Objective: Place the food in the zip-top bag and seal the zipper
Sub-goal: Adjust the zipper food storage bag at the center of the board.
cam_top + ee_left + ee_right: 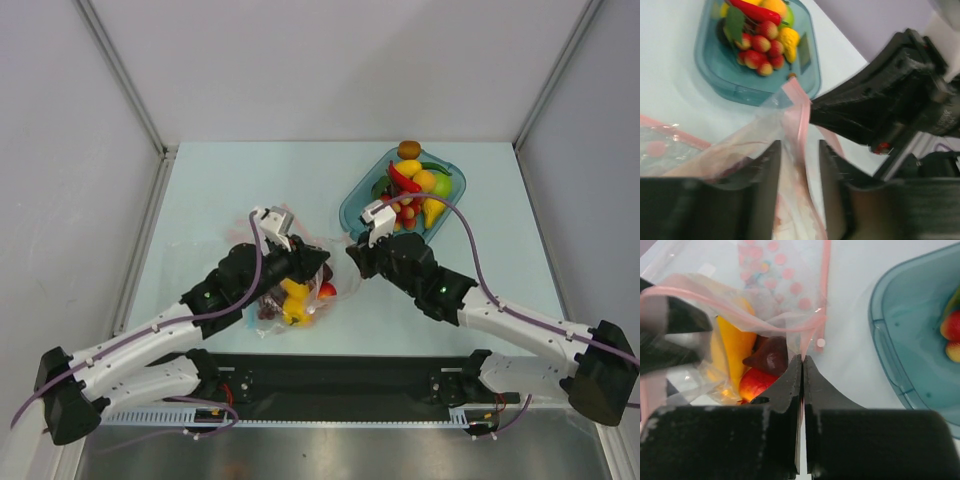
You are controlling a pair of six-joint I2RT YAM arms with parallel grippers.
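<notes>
The zip-top bag (338,285) lies at the table's middle with food inside: a yellow pepper (732,347), a dark purple grape bunch (771,357) and a red fruit (756,382). My right gripper (803,357) is shut on the end of the pink zipper (740,307) at the bag's corner. My left gripper (800,145) faces it, tip to tip in the top view. Its fingers (767,190) stand a little apart, and the zipper strip (801,120) runs loosely between them. More food (412,190) is piled in the dish.
A teal translucent dish (350,205) stands at the back right, just beyond my right gripper (352,250). White walls close in the table on the left, back and right. Both arm bases sit at the near edge.
</notes>
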